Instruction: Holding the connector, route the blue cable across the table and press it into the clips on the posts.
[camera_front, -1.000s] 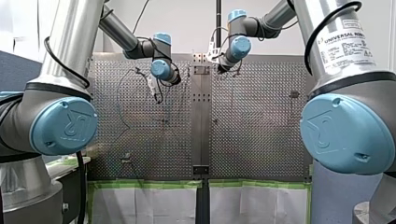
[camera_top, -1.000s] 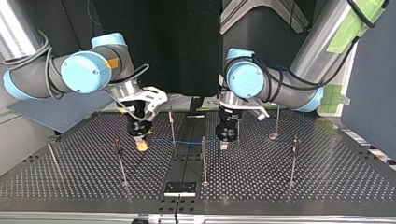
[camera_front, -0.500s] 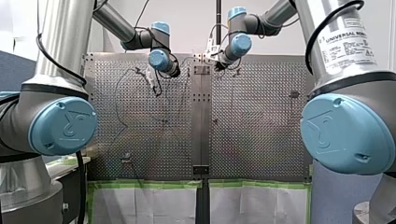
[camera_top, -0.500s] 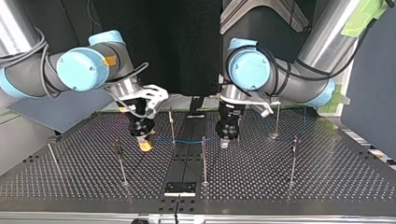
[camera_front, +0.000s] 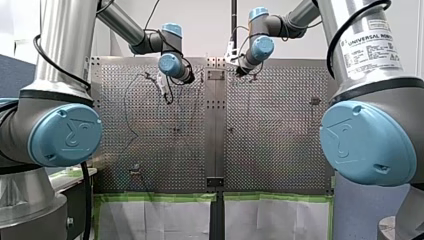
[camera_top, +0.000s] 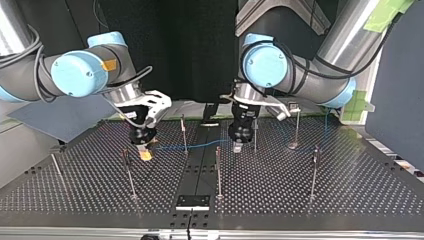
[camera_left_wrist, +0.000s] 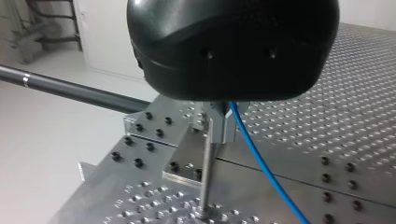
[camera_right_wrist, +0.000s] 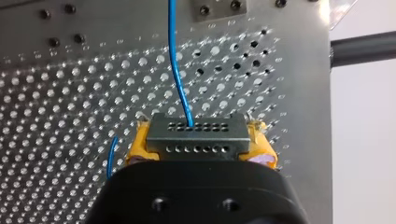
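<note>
**Connector pinched; cable slung low between the two grippers**

Nearest, in the right wrist view: my right gripper (camera_right_wrist: 200, 145) pinches the grey rectangular connector with two rows of small holes (camera_right_wrist: 196, 135), one yellow pad (camera_right_wrist: 138, 144) pressed against each short end. The thin blue cable (camera_right_wrist: 176, 70) leaves the connector's top and runs ahead over the perforated metal table (camera_top: 350, 190).

We judge the connector light and rigid, so it is the right place to hold. The cable looks soft and springy. It will likely sag and bow, and should not be jerked at its root.

Further on, in the top view, the cable passes low by a slim metal post (camera_top: 184, 131) standing between the grippers and well below its top, then reaches my left gripper (camera_top: 238, 146). We cannot tell whether that one is closed on the cable. Beyond it the cable runs on toward a far post (camera_top: 297, 131).

Room: the table nearer the top view's camera is open, with its posts (camera_top: 129, 172) well apart. The tight spots are the posts beside the grippers, and the far edge lies not far behind both.
</note>
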